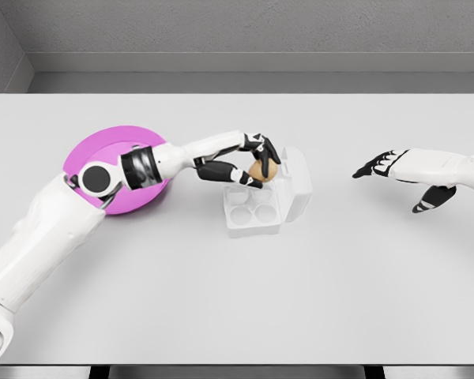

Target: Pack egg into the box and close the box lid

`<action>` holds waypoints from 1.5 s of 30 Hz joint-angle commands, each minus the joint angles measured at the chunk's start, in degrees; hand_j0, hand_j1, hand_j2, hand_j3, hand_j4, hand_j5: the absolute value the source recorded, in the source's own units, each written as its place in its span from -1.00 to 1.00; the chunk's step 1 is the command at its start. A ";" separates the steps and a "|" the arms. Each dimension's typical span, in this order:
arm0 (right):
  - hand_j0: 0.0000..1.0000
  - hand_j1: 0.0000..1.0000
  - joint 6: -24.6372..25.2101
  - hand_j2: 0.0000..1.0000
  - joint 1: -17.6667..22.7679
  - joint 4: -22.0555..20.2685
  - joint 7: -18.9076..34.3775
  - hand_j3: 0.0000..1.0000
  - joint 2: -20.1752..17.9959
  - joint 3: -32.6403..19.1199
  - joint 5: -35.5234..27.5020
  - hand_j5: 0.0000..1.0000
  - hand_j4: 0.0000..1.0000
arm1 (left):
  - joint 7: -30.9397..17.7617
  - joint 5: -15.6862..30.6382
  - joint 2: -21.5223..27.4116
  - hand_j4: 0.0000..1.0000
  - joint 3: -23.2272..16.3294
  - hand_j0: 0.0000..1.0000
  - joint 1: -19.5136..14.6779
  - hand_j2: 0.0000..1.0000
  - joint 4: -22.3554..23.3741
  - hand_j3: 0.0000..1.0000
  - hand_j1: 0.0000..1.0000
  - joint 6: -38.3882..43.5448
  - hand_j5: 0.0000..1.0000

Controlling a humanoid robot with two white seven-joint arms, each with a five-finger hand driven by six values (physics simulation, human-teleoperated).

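Observation:
A brown egg [261, 170] is held in my left hand [257, 164], whose black fingers are curled around it. The hand hovers over the far side of a white egg box [253, 212] at the table's middle. The box's lid [296, 185] stands open, tilted back to the right. Two empty round cups show in the front of the tray; two more show behind them, just below the hand. My right hand [403, 178] floats above the table at the right, fingers spread and holding nothing.
A pink round plate [95, 154] lies at the left, partly covered by my left forearm [154, 163]. The white table [237, 300] ends at a grey wall behind.

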 commanded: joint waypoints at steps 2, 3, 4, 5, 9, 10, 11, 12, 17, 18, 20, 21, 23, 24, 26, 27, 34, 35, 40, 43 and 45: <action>1.00 1.00 0.15 1.00 0.00 -0.01 -0.02 1.00 -0.07 -0.01 -0.33 1.00 1.00 | 0.08 0.44 -1.08 -0.36 0.07 -0.36 0.00 -0.36 2.31 -0.36 -0.36 -3.17 -0.36; 1.00 1.00 0.15 1.00 0.00 -0.01 -0.02 1.00 -0.07 -0.01 -0.33 1.00 1.00 | 0.08 0.44 -1.26 -0.36 0.07 -0.36 0.00 -0.36 3.72 -0.36 -0.36 -4.31 -0.36; 1.00 1.00 0.15 1.00 0.00 -0.01 -0.02 1.00 -0.07 -0.01 -0.33 1.00 1.00 | 0.08 0.53 -1.26 -0.36 0.07 -0.36 0.00 -0.36 3.81 -0.36 -0.36 -4.40 -0.36; 1.00 1.00 0.15 1.00 0.00 -0.01 -0.02 1.00 -0.07 -0.01 -0.33 1.00 1.00 | 0.08 0.53 -1.26 -0.36 0.07 -0.36 0.00 -0.36 3.90 -0.36 -0.36 -4.40 -0.36; 1.00 1.00 0.15 1.00 0.00 -0.01 -0.02 1.00 -0.07 -0.01 -0.33 1.00 1.00 | 0.08 0.53 -1.43 -0.36 0.16 -0.36 0.00 -0.36 3.99 -0.36 -0.36 -5.91 -0.36; 1.00 1.00 0.15 1.00 0.00 -0.01 -0.02 1.00 -0.07 -0.01 -0.33 1.00 1.00 | 0.08 0.44 -1.78 -0.36 0.16 -0.36 0.09 -0.36 3.99 -0.36 -0.36 -5.91 -0.36; 1.00 1.00 0.15 1.00 0.00 -0.01 -0.02 1.00 -0.07 -0.01 -0.33 1.00 1.00 | 0.08 0.44 -1.87 -0.36 0.16 -0.36 0.09 -0.36 4.16 -0.36 -0.36 -5.91 -0.36; 1.00 1.00 0.15 1.00 0.00 -0.01 -0.02 1.00 -0.07 -0.01 -0.33 1.00 1.00 | 0.08 0.44 -2.05 -0.36 0.16 -0.36 0.09 -0.36 4.16 -0.36 -0.36 -5.91 -0.36; 1.00 1.00 0.15 1.00 0.00 -0.01 -0.02 1.00 -0.07 -0.01 -0.33 1.00 1.00 | 0.08 0.18 -2.58 -0.36 0.16 -0.36 0.35 -0.36 4.42 -0.36 -0.36 -5.91 -0.36; 1.00 1.00 0.15 1.00 0.00 -0.01 -0.02 1.00 -0.07 -0.01 -0.33 1.00 1.00 | 0.08 0.18 -2.93 -0.36 0.16 -0.36 0.35 -0.36 4.95 -0.36 -0.36 -5.91 -0.36; 1.00 1.00 0.15 1.00 0.00 -0.01 -0.02 1.00 -0.07 -0.01 -0.33 1.00 1.00 | 0.08 0.09 -3.10 -0.36 0.16 -0.36 0.35 -0.36 5.13 -0.36 -0.36 -5.91 -0.36; 1.00 1.00 0.15 1.00 0.00 -0.01 -0.02 1.00 -0.07 -0.01 -0.33 1.00 1.00 | 0.08 0.18 -3.02 -0.32 0.16 -0.32 0.35 -0.32 5.13 -0.32 -0.32 -5.91 -0.32; 1.00 1.00 0.15 1.00 0.00 -0.01 -0.02 1.00 -0.07 -0.01 -0.33 1.00 1.00 | 0.08 0.26 -3.02 -0.23 0.16 -0.23 0.35 -0.23 5.13 -0.23 -0.23 -5.91 -0.23; 1.00 1.00 0.15 1.00 0.00 -0.01 -0.02 1.00 -0.07 -0.01 -0.33 1.00 1.00 | 0.08 0.27 -2.93 -0.16 0.16 -0.16 0.35 -0.16 5.13 -0.16 -0.16 -5.91 -0.16; 1.00 1.00 0.15 1.00 0.00 -0.01 -0.02 1.00 -0.07 -0.01 -0.33 1.00 1.00 | 0.08 0.27 -2.58 -0.06 0.16 -0.06 0.35 -0.06 5.13 -0.06 -0.06 -5.91 -0.06; 1.00 1.00 0.15 1.00 0.00 -0.01 -0.02 1.00 -0.07 -0.01 -0.33 1.00 1.00 | 0.08 0.35 -2.49 -0.03 0.25 -0.03 0.26 -0.03 5.13 -0.03 -0.03 -5.91 -0.03; 1.00 1.00 0.15 1.00 0.00 -0.01 -0.02 1.00 -0.07 -0.01 -0.33 1.00 1.00 | 0.08 0.18 -2.66 0.11 0.95 0.11 0.26 0.11 4.95 0.11 0.11 -5.91 0.11; 1.00 1.00 0.15 1.00 0.00 -0.01 -0.02 1.00 -0.07 -0.01 -0.33 1.00 1.00 | 0.08 0.18 -2.75 0.11 0.95 0.11 0.35 0.11 4.95 0.11 0.11 -5.91 0.11; 1.00 1.00 0.15 1.00 0.09 -0.01 -0.02 1.00 -0.07 -0.01 -0.33 1.00 1.00 | 0.08 0.27 -2.75 0.14 1.74 0.14 0.44 0.14 4.69 0.14 0.14 -5.91 0.14; 1.00 1.00 0.15 1.00 0.17 -0.01 -0.02 1.00 -0.16 -0.10 -0.33 1.00 1.00 | 0.08 0.35 -2.75 0.15 1.83 0.15 0.44 0.15 4.78 0.15 0.15 -5.91 0.15; 1.00 1.00 0.15 1.00 0.35 -0.01 -0.02 1.00 -0.68 -0.19 -0.33 1.00 1.00 | 0.08 0.27 -2.75 0.23 1.83 0.23 0.44 0.23 4.87 0.23 0.23 -5.91 0.23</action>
